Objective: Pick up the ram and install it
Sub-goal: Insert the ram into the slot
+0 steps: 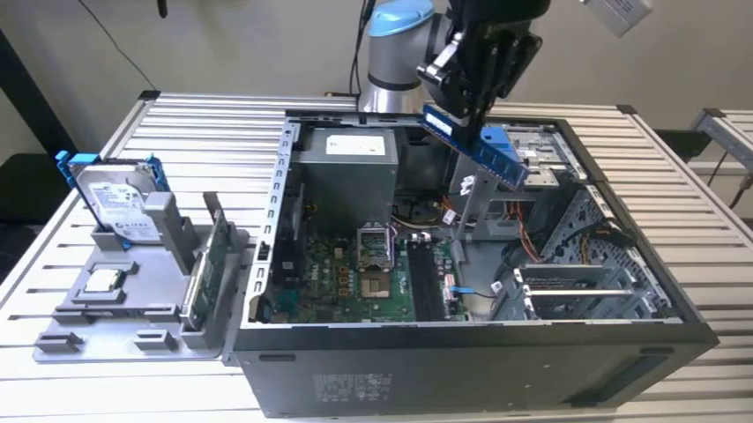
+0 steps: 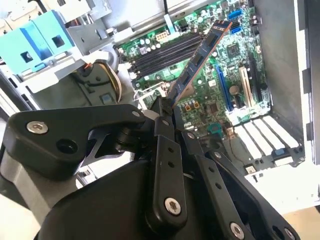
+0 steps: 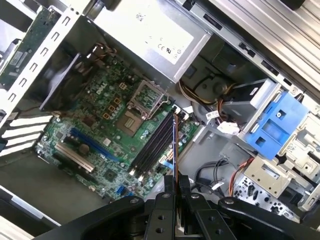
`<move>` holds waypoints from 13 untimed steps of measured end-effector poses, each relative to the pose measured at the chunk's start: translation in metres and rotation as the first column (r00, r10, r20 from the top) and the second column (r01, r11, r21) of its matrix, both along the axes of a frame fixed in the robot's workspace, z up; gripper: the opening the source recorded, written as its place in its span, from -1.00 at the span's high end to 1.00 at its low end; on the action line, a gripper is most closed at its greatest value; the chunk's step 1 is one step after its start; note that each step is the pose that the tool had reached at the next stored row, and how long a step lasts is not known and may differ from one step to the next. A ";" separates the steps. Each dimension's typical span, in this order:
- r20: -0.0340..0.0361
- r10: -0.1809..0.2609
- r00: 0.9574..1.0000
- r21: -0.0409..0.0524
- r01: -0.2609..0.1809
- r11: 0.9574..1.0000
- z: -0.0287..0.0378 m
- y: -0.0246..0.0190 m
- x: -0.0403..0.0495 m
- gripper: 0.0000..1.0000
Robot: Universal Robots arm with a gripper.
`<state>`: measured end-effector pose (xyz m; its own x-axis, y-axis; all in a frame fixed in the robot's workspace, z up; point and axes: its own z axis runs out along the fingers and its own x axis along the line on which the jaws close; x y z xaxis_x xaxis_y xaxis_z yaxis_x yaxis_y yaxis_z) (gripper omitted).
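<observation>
**Ram held up over the open computer**

The black robot gripper (image 1: 468, 113) has its fingers pinched tight near the middle of the ram (image 1: 503, 163), a long, thin, dark blue stick with black chips on it. The ram is up in the air above the far side of the big dark computer case (image 1: 273, 185), which lies open on the silver slatted bench (image 1: 200, 123). The stick is tilted. One end points down and towards the exterior view's right.

In both wrist views the ram (image 2: 200, 57) (image 3: 175, 145) sticks out from the gripper (image 2: 169, 107) (image 3: 176, 182) over the green circuit board (image 3: 100, 115) inside the case. The long black slots (image 3: 152, 147) (image 2: 160, 52) lie on that board, under the stick. The ram is not in a slot yet.

Near the bench's edge at the exterior view's left sits a flat grey tray (image 1: 106, 330). A silver hard drive in a blue frame (image 1: 115, 198) stands on the tray's far end.
</observation>
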<state>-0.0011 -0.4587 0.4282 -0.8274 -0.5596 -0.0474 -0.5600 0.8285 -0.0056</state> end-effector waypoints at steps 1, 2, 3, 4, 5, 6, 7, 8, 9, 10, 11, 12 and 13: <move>0.000 -0.010 1.000 0.000 0.010 1.000 0.0000 0.0000 0.0000 0.72; 0.000 -0.019 1.000 0.000 0.019 1.000 -0.0001 0.0000 0.0000 0.72; 0.000 -0.029 1.000 0.000 0.029 1.000 -0.0002 0.0000 0.0000 0.72; 0.000 -0.039 0.999 0.000 0.039 0.999 -0.0002 0.0000 0.0000 0.72; 0.000 -0.049 0.999 0.000 0.049 0.999 -0.0003 0.0000 0.0000 0.72; 0.000 -0.060 0.998 0.000 0.060 0.998 -0.0003 0.0000 0.0000 0.72; 0.000 -0.068 0.998 0.000 0.068 0.998 -0.0004 0.0000 0.0000 0.72; 0.000 -0.075 0.997 0.000 0.075 0.997 -0.0004 0.0000 0.0000 0.72; 0.000 -0.079 0.997 0.000 0.079 0.997 -0.0004 0.0000 0.0000 0.72; 0.000 -0.082 0.997 0.000 0.082 0.997 -0.0004 0.0000 0.0000 0.72; 0.000 -0.083 0.997 0.000 0.083 0.997 -0.0004 0.0000 0.0000 0.72; 0.000 -0.083 0.997 0.000 0.083 0.997 -0.0004 0.0000 0.0000 0.72; 0.000 -0.083 0.997 0.000 0.083 0.997 -0.0004 0.0000 0.0000 0.72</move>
